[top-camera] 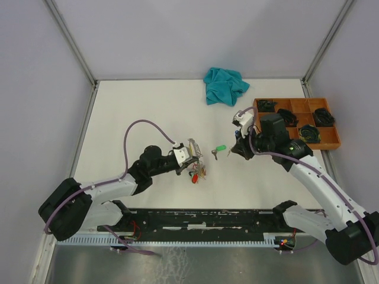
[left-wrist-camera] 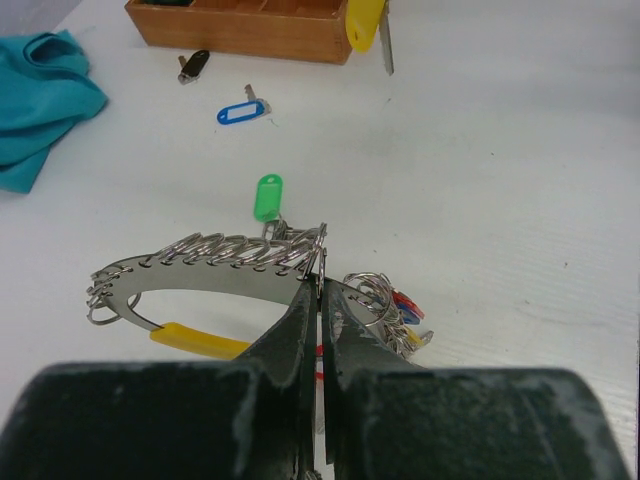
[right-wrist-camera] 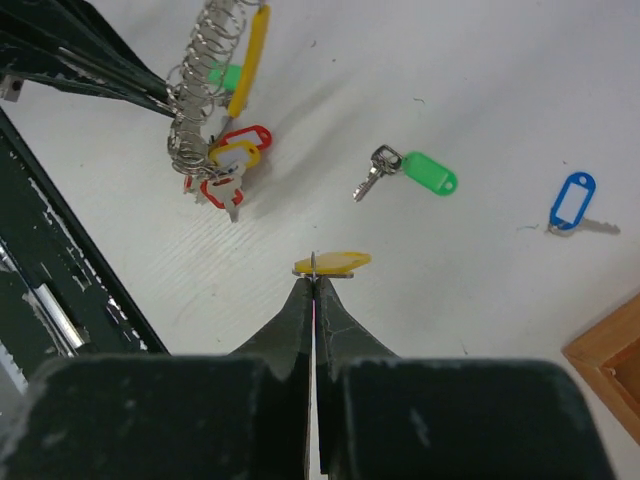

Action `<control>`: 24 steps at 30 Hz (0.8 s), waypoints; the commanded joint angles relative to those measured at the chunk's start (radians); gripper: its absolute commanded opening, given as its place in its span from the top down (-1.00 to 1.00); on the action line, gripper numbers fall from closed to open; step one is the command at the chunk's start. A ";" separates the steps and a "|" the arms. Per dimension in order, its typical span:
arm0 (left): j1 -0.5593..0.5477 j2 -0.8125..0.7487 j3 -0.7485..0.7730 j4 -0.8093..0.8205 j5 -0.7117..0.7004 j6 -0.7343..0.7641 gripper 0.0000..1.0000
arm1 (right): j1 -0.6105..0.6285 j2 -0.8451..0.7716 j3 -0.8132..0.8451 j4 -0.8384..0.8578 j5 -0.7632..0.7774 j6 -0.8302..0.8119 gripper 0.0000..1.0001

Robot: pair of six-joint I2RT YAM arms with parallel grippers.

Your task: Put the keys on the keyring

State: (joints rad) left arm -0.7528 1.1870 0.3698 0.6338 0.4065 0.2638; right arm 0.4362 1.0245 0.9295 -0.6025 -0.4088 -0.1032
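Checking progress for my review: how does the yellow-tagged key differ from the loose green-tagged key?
The yellow-tagged key is pinched in the right end effector, raised off the table; the green-tagged key lies flat on it, untouched. Their tag colours differ. Both are small silver keys, neither on the keyring.

Layout, left to right
silver wire keyring (left-wrist-camera: 210,252) left of centre; green-tagged silver key (top-camera: 218,150) just right of it, blue-tagged silver key (right-wrist-camera: 572,200) further right; brown wooden compartment tray (top-camera: 296,100) rightmost; crumpled teal cloth (top-camera: 225,86) behind all.

Bright, even light w/ soft shadows; wrist cams blur at bottom edge, rest sharp.
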 commanded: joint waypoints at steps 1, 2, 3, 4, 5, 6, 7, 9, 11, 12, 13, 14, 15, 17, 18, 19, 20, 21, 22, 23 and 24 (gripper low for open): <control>0.003 0.019 0.060 0.094 0.126 0.106 0.95 | 0.012 -0.006 0.044 0.013 -0.141 -0.155 0.99; 0.003 0.026 0.059 0.100 0.149 0.119 0.95 | 0.025 -0.011 0.037 0.020 -0.143 -0.175 0.99; 0.003 0.032 0.058 0.107 0.169 0.133 0.95 | 0.041 -0.017 0.032 0.027 -0.138 -0.188 0.99; 0.004 0.038 0.058 0.110 0.192 0.146 0.95 | 0.061 -0.020 0.023 0.034 -0.132 -0.200 0.99; 0.005 0.044 0.059 0.110 0.212 0.162 0.95 | 0.084 -0.023 0.017 0.039 -0.121 -0.218 0.99; 0.007 0.049 0.062 0.111 0.233 0.172 0.95 | 0.116 -0.024 0.013 0.041 -0.109 -0.232 0.99; 0.008 0.055 0.064 0.111 0.244 0.178 0.95 | 0.131 -0.023 0.011 0.040 -0.094 -0.247 0.99; 0.021 0.066 0.070 0.110 0.290 0.177 0.95 | 0.185 -0.015 0.015 0.031 -0.057 -0.277 0.99; 0.027 0.078 0.074 0.110 0.314 0.172 0.95 | 0.228 0.009 0.026 0.014 -0.021 -0.301 0.99; 0.028 0.084 0.074 0.109 0.320 0.172 0.95 | 0.244 0.021 0.031 0.011 -0.010 -0.306 0.99; 0.028 0.091 0.074 0.107 0.326 0.172 0.95 | 0.260 0.030 0.032 0.014 -0.003 -0.308 0.99; 0.029 0.094 0.074 0.104 0.330 0.172 0.95 | 0.275 0.042 0.032 0.021 0.003 -0.309 0.99; 0.028 0.096 0.072 0.099 0.334 0.172 0.95 | 0.288 0.052 0.030 0.032 0.008 -0.310 0.99; 0.027 0.100 0.066 0.096 0.335 0.175 0.95 | 0.315 0.074 0.028 0.044 0.028 -0.317 0.99; 0.028 0.101 0.064 0.096 0.334 0.177 0.95 | 0.327 0.087 0.029 0.047 0.044 -0.322 0.99; 0.028 0.102 0.062 0.095 0.333 0.181 0.95 | 0.338 0.100 0.032 0.048 0.056 -0.328 0.99; 0.028 0.105 0.059 0.096 0.333 0.185 0.95 | 0.349 0.112 0.031 0.054 0.063 -0.333 0.99; 0.028 0.107 0.058 0.094 0.332 0.189 0.95 | 0.358 0.123 0.031 0.060 0.065 -0.335 0.99; 0.028 0.110 0.057 0.093 0.331 0.192 0.95 | 0.368 0.135 0.028 0.068 0.064 -0.337 0.99; 0.029 0.112 0.056 0.094 0.330 0.198 0.95 | 0.377 0.146 0.029 0.074 0.065 -0.340 0.99; 0.029 0.112 0.055 0.093 0.328 0.204 0.95 | 0.386 0.157 0.028 0.081 0.070 -0.342 0.99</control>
State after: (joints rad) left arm -0.7277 1.2972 0.4011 0.6601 0.7090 0.4030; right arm 0.7906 1.1553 0.9329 -0.5858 -0.3706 -0.4156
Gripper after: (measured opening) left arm 0.046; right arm 0.011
